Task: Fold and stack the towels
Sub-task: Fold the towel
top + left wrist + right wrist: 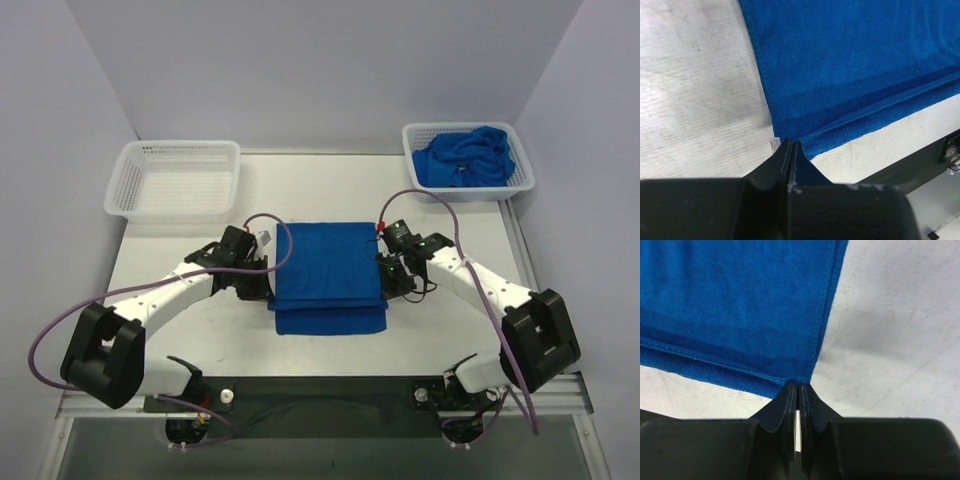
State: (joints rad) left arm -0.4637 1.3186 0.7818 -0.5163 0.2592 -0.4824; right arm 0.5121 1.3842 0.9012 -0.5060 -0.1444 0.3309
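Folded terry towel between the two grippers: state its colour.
The folded terry towel is plain royal blue; the left wrist view shows it best.

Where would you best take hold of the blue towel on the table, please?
Grip the towel by its upper layer's near corners, from the outer sides, as the left tool and right tool do: that layer ends short of the lower one, exposing them.

Left tool [791,144] clamped, right tool [798,387] clamped

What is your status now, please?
Left gripper shut on towel corner. Right gripper shut on opposite corner. Towel partly folded. Nothing in the way.
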